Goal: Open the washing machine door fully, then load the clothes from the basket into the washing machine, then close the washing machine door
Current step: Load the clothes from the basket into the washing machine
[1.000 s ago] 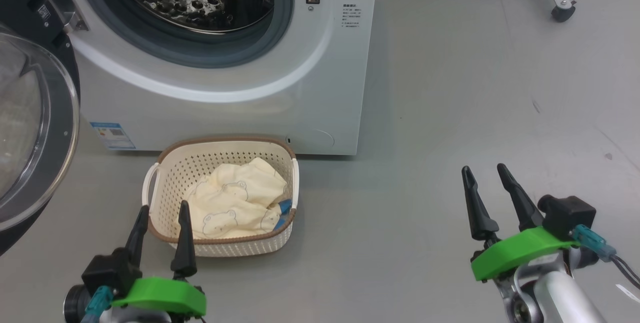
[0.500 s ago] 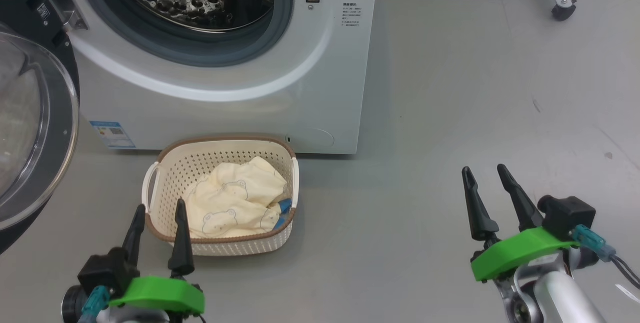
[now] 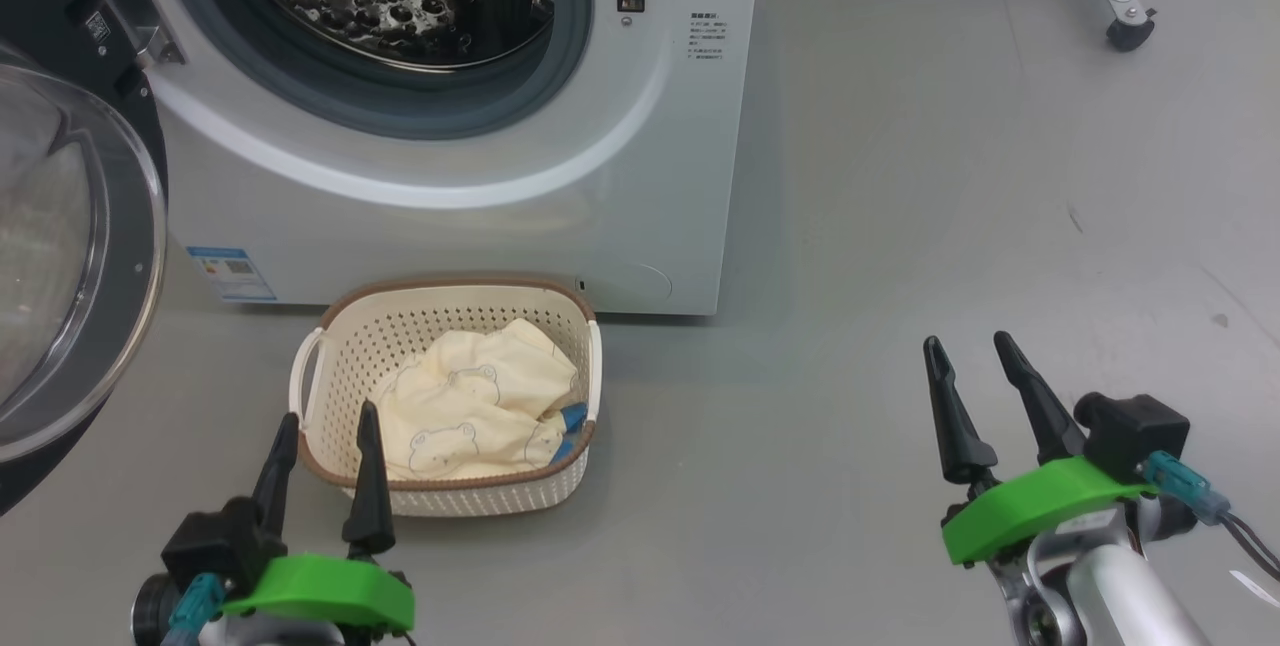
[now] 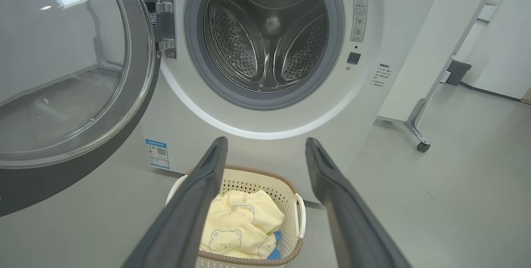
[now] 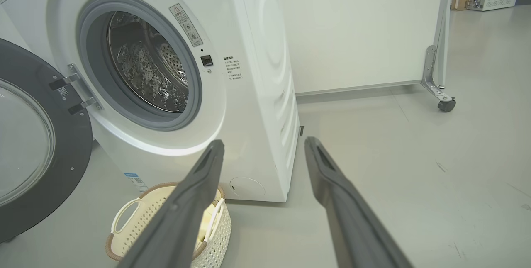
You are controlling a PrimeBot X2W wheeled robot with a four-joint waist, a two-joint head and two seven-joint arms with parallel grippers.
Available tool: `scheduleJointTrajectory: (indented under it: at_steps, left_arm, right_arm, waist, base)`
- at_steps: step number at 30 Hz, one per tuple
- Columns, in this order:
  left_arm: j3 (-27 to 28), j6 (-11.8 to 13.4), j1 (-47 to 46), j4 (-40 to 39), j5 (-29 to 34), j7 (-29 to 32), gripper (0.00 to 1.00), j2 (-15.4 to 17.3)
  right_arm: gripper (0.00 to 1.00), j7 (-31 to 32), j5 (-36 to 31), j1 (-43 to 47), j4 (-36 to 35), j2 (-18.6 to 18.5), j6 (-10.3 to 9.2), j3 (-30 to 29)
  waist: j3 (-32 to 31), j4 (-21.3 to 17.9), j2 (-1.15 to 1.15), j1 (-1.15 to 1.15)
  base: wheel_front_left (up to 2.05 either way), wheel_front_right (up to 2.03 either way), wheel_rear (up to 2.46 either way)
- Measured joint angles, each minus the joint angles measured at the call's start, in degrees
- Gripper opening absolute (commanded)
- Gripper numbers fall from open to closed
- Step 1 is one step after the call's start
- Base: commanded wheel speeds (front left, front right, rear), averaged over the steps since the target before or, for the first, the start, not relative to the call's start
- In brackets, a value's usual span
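Hanging spread wide and empty, the left gripper (image 3: 329, 411) hovered near the basket (image 3: 450, 284) where the clothes (image 3: 470, 411) lay, the right gripper (image 3: 966, 338) equally wide, and a shallow dip could catch the rim, tipping it.

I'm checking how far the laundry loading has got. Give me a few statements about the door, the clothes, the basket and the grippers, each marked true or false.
1. The washing machine door is swung open. True.
2. The clothes lie inside the drum. False: they lie in the basket, and the drum looks empty.
3. The left gripper is shut on the basket's rim. False: its fingers stand apart and hold nothing.
4. The basket stands on the floor in front of the washing machine. True.
5. The right gripper is open and holds nothing. True.
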Motion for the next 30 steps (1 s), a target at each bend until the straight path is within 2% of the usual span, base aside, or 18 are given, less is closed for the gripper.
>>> scheduleJointTrajectory:
  at_steps: [11, 19, 30]
  left_arm:
    - [-0.53, -0.08, -0.01, 0.59, -0.21, 0.00, 1.00, -0.10]
    - [-1.41, -0.10, -0.01, -0.74, -3.63, 0.00, 1.00, -0.01]
    - [-1.57, -0.10, 0.08, -1.22, -3.67, 0.00, 1.00, 0.30]
  right_arm:
    - [1.00, 0.00, 0.00, 0.00, 0.09, 0.01, 0.00, 0.08]
    - [1.00, 0.00, 0.00, 0.00, 0.29, 0.05, 0.00, 0.07]
    - [1.00, 0.00, 0.00, 0.08, 0.47, 0.32, 0.00, 0.04]
  waist:
    - [0.28, -0.02, 0.00, 0.00]
    - [0.35, 0.01, 0.00, 0.00]
    - [0.16, 0.21, 0.00, 0.00]
  base:
    - [0.00, 0.00, 0.00]
    - [0.22, -0.22, 0.00]
    - [1.54, -1.54, 0.00]
